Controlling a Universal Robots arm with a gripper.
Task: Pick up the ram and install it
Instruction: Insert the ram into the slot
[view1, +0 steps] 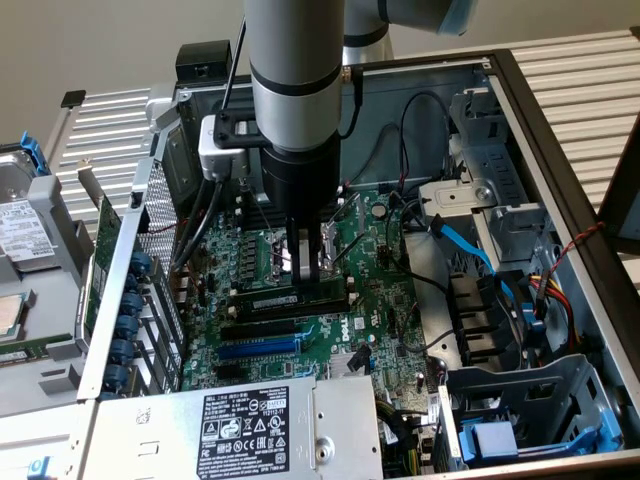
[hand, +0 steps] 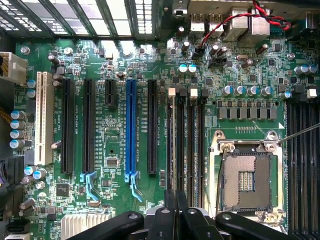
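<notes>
One black two-finger gripper (view1: 309, 262) hangs straight down over the green motherboard (view1: 380, 300) inside the open grey computer case (view1: 560, 200), fingers close together, clamped on the top edge of the RAM stick. Long thin green RAM stick (view1: 292, 300) lies seated in a black memory slot (hand: 180, 140) directly beneath the fingertips (slot bank sits beside the silver CPU socket (hand: 248, 175)). Blue expansion slot (hand: 130, 127) lies further along the board.

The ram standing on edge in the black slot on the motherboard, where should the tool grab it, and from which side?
Probably by its long top edge near mid-length, coming straight down and clamping the two flat faces. In the exterior view the ram stands on edge low against the motherboard, so only that upper edge looks free.
</notes>
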